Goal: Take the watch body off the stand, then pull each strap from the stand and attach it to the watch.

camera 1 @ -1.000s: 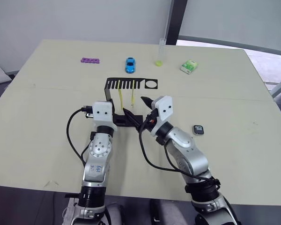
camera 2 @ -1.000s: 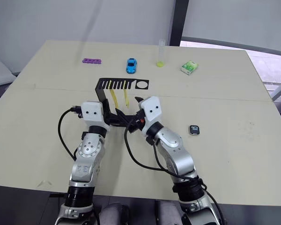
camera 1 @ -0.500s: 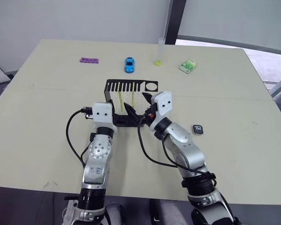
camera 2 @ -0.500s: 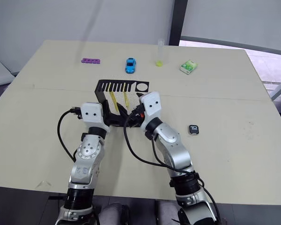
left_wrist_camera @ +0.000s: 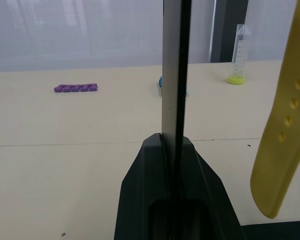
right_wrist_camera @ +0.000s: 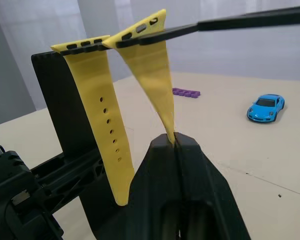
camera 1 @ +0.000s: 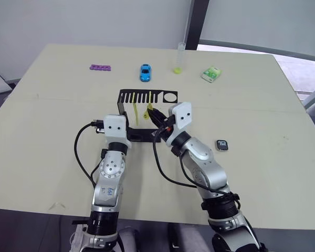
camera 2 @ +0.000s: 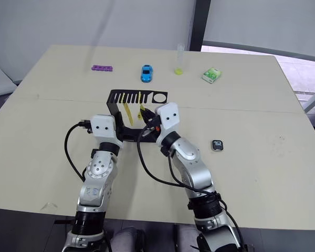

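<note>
Beige table point(camera 1: 52, 115) carries one purple block strip point(camera 1: 101, 67), one blue toy car point(camera 1: 145, 73), one clear tube point(camera 1: 179, 58) and one green packet point(camera 1: 211, 74) along the far side, well apart from the work. One black stand point(camera 1: 147, 96) holds two yellow straps point(right_wrist_camera: 102, 115) hanging from its slotted top. Left gripper point(left_wrist_camera: 174, 150) is clamped on the stand's upright plate. Right gripper point(right_wrist_camera: 176, 142) pinches the lower end of one strap point(right_wrist_camera: 152, 75). One watch body point(camera 1: 222, 145) lies on the table, right of the right arm.
</note>
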### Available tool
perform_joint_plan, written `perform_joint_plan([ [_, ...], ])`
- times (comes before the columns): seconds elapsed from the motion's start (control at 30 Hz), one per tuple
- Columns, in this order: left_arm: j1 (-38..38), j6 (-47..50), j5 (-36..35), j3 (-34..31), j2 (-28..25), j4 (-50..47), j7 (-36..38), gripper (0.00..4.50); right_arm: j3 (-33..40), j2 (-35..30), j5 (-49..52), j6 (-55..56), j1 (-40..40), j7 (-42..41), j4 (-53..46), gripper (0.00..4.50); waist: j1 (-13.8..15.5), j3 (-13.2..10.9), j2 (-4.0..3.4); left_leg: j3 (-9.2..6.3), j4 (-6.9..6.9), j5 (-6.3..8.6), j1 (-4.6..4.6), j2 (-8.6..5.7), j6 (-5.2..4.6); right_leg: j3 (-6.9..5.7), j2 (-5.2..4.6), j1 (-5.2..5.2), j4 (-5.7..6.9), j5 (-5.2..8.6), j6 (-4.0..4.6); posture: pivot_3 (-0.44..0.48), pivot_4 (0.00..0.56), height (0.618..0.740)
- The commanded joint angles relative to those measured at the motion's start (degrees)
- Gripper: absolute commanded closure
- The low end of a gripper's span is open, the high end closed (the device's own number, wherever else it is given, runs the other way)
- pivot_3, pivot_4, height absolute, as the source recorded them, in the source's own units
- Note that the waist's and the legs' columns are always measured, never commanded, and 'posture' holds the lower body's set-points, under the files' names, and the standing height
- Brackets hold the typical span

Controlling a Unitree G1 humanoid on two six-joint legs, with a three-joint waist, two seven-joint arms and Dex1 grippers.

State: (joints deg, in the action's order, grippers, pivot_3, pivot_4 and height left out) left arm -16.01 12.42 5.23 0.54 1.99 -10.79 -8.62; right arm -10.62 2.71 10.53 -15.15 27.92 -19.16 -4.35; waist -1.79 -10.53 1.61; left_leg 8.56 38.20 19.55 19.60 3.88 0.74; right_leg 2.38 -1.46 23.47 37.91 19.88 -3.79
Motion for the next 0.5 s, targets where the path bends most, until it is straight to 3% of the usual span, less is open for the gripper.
perform_joint_plan([
  [0.03, 0.7, 0.4, 0.0, 1.3, 0.9, -1.9, 0.3, 4.50, 0.3, 0.7, 0.2, 1.0, 0.9, 0.5, -1.7, 4.48, 0.0, 0.0, 0.00, 0.00, 0.00, 0.00, 0.00, 0.00, 0.00, 0.00, 0.00, 0.00, 0.00, 0.00, 0.00, 0.000, 0.150, 0.740],
  [0.5, 0.8, 0.7, -0.2, 1.1, 0.9, -2.0, 0.4, 4.50, -3.8, -3.0, -5.2, 9.7, 0.9, -2.3, -2.8, 4.48, -0.1, 0.0, 0.00, 0.00, 0.00, 0.00, 0.09, 0.00, 0.00, 0.00, 0.00, 0.08, -0.02, 0.00, 0.00, 0.000, 0.150, 0.740],
])
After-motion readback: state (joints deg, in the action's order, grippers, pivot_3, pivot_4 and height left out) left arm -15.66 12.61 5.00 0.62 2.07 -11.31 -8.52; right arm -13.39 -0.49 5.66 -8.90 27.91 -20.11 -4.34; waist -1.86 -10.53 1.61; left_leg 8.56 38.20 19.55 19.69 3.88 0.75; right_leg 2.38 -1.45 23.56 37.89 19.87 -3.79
